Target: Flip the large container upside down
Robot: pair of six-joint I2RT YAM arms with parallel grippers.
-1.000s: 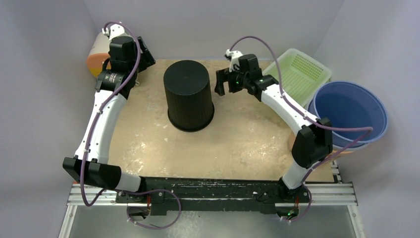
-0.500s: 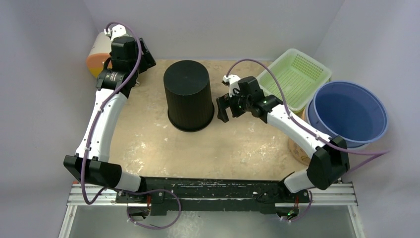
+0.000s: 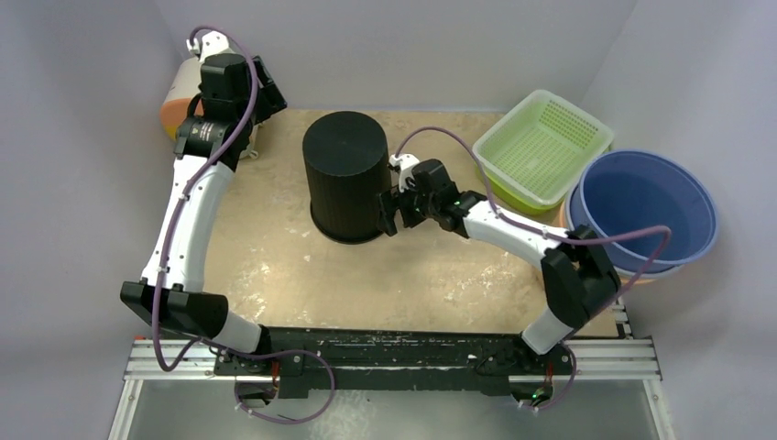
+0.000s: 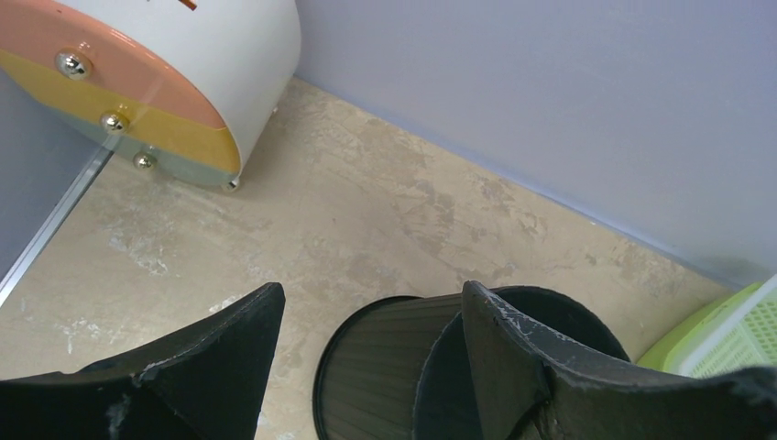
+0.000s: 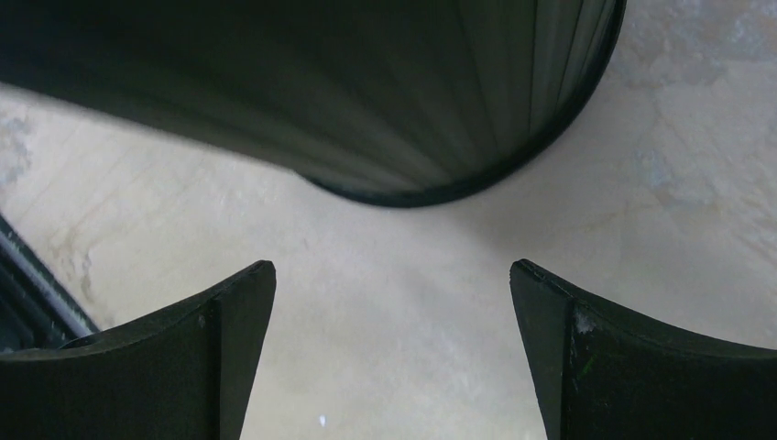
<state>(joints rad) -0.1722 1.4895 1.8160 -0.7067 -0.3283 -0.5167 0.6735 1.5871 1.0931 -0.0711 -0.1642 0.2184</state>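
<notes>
Diffuse, even overhead light is seen throughout, shadows are kept faint, and the container is rendered dark and slightly blurred in the right wrist view.

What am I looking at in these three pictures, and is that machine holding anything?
This is a robot: two white arms bolted to the near edge of a table, each ending in a two-fingered hand. One picture looks down from above; the other two come from cameras on the wrists, so the black shapes at the bottom are fingers. A black bin stands on the table, closed end up. A green basket and a blue tub sit at the right, a white and orange drum at the far left. The right hand is open beside the bin's lower edge; the left hand is open too, away at the far left. Neither holds anything.
</notes>
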